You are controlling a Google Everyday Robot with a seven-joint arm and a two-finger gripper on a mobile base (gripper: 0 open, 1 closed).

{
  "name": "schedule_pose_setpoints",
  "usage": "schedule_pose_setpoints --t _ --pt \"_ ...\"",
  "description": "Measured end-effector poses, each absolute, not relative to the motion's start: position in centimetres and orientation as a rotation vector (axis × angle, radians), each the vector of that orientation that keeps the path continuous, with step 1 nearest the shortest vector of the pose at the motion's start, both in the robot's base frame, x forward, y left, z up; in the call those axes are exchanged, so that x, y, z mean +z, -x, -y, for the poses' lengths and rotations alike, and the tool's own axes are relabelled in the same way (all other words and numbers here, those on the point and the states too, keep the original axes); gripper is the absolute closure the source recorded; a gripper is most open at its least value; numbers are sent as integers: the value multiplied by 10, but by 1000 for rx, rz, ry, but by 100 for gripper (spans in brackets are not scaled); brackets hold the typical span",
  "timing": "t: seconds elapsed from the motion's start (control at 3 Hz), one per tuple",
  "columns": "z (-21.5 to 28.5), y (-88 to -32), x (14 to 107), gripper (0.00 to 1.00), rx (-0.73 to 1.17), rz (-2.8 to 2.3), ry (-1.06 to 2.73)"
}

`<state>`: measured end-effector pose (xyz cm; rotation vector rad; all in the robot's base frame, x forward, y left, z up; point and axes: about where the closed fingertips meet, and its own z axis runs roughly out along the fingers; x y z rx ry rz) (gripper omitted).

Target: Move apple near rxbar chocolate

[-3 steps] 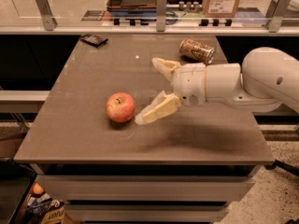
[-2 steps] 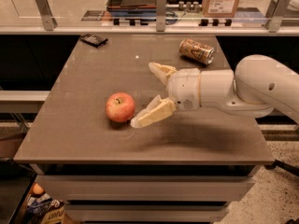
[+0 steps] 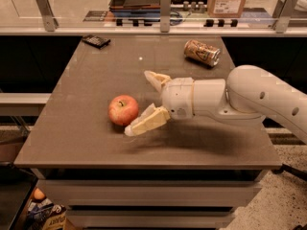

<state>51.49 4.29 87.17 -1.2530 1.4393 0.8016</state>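
The apple (image 3: 123,110) sits ungrasped, the gripper (image 3: 147,102) just beside it with fingers spread, the rxbar chocolate (image 3: 96,41) well apart from it, so the whole carry is left.

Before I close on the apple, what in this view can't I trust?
Camera view:
- Open gripper right of the apple: whether its lower finger touches the apple is unclear, since they overlap.
- rxbar chocolate, far-left corner: too small to read its wrapper.
- The arm: cut off by the right edge.

brown table (image 3: 86,128): apple (image 3: 123,110) mid-left, rxbar chocolate (image 3: 96,41) far-left corner, can (image 3: 202,52) far right; gripper (image 3: 137,102) beside apple.
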Motion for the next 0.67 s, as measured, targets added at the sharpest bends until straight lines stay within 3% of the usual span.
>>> schedule_pose_setpoints --t 0.67 --pt "-64 -520 852 0 835 -1476 1262"
